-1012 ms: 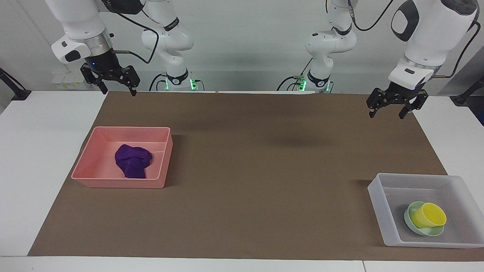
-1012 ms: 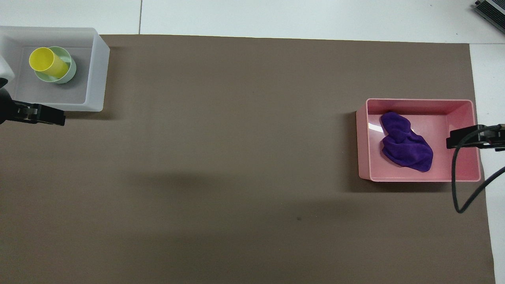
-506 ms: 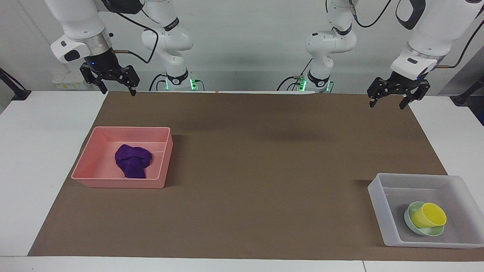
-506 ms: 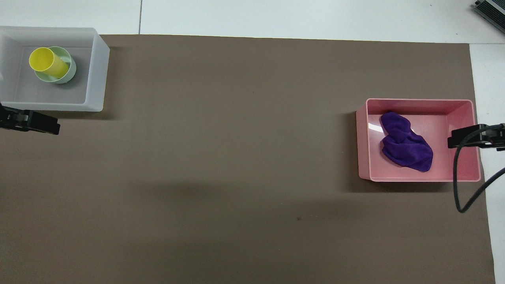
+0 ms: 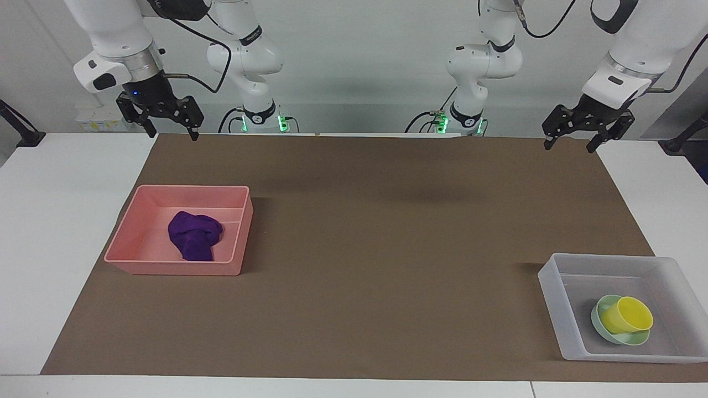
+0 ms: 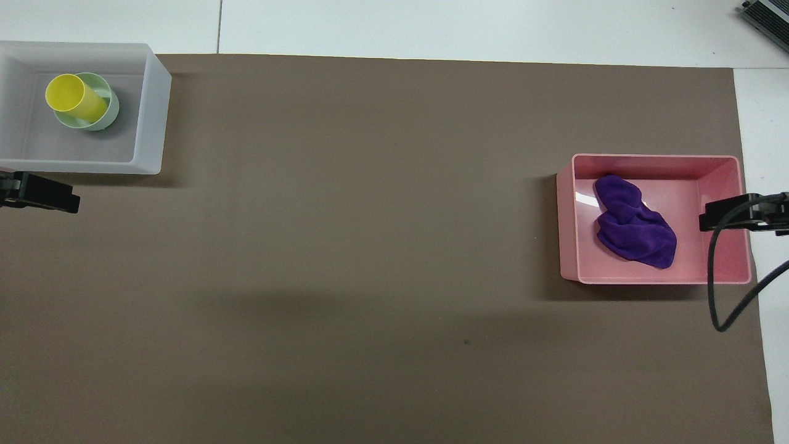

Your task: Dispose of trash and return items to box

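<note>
The soft, wrinkly purple rag [image 5: 194, 234] lies in the smooth pink bin [image 5: 133, 235]. The yellow cup [image 5: 626, 315] leans in the round green bowl [image 5: 600, 323], inside the see-through box [image 5: 561, 315]. Left gripper [image 5: 572, 139] and right gripper [image 5: 167, 126] hang with fingers wide, holding nothing, over the tabletop's [image 5: 50, 215] brown mat [image 5: 387, 249].

Two white robot arms with rounded, glossy shells and dark bands at the joints. Each base carries a black ring with small green lights glowing beneath it. The right arm [image 5: 119, 38] has a silvery ribbed collar above a black wrist that shows one small blue light, and a white side block bearing a dark oval inset. The left arm [image 5: 636, 50] ends in a white block with a grey slot. Black cables loop along both arms and trail beside the bases. The right gripper [image 5: 168, 130] and left gripper [image 5: 571, 142] are black, built of angular linked bars, each with two slim pointed fingers set apart
</note>
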Robot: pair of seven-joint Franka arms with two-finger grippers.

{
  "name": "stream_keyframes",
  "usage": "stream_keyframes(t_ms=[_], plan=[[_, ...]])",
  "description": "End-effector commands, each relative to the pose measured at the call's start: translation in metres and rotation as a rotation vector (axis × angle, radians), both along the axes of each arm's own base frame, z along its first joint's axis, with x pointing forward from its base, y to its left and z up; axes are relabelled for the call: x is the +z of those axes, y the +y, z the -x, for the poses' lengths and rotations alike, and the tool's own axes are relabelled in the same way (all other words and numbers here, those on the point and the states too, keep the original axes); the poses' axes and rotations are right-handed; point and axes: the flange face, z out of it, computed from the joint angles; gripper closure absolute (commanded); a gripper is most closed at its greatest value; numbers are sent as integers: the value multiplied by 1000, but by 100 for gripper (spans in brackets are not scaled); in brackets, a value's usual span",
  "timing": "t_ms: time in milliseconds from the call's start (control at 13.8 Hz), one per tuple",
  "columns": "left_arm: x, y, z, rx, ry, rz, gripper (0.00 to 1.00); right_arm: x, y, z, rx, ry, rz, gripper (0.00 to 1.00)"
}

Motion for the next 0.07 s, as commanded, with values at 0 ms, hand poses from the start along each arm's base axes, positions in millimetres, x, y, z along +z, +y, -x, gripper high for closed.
stream_keyframes(t_ms=[0], plan=[[2, 1, 0, -9, 12, 11, 0, 1, -6, -1, -6, 13, -6, 0]])
